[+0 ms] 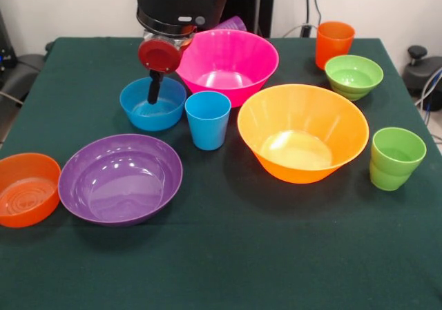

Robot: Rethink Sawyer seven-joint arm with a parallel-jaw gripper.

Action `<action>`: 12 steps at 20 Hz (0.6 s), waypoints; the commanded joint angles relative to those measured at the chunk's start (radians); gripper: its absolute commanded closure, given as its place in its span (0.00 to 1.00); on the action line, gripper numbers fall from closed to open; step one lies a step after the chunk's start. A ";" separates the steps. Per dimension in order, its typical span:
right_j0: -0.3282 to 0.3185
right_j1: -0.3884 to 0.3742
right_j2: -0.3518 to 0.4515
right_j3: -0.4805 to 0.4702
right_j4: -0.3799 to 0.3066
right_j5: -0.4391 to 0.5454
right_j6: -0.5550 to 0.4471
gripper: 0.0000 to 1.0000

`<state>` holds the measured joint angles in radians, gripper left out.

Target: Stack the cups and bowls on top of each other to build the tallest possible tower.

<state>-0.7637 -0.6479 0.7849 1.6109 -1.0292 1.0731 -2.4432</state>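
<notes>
Green cloth covers the table (pixel 228 255), and across it the 10 pieces are spread singly, upright with mouths up; nothing has been stacked yet. The gripper (pixel 156 89) is seen hovering above the small blue bowl (pixel 152 103), a dark tip being visible over the bowl; whether the fingers are apart or closed cannot be told from this view. A grasp on that bowl's rim is judged to be the step in hand.

Just beside the blue bowl, the sky blue cup (pixel 208 119) is stood, and behind both the large pink bowl (pixel 228 65) is set, with the purple cup (pixel 233 24) partly hidden at its far rim. The large yellow-orange bowl (pixel 302 132) is placed near the centre, the wide purple bowl (pixel 120 179) and the small orange bowl (pixel 26 188) toward the near left in the picture. The orange cup (pixel 334 43) and small green bowl (pixel 353 76) are near each other at the far right, the lime green cup (pixel 396 158) well apart from them. The wide bowls are judged suited as a base, being the steadiest.
</notes>
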 commanded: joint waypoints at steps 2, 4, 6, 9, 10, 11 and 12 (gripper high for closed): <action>0.052 0.001 -0.014 -0.010 -0.040 0.083 -0.051 0.00; 0.057 0.007 -0.021 -0.013 -0.050 0.076 -0.037 0.00; 0.057 0.014 -0.023 -0.015 -0.053 0.069 -0.033 0.00; 0.050 0.040 -0.027 -0.034 -0.065 0.060 -0.060 0.00; 0.049 0.054 -0.028 -0.043 -0.070 0.058 -0.071 0.00; 0.050 0.061 -0.031 -0.051 -0.074 0.056 -0.072 0.00; 0.052 0.080 -0.032 -0.065 -0.080 0.048 -0.075 0.00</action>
<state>-0.7446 -0.6393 0.7849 1.6048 -1.0307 1.0754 -2.4432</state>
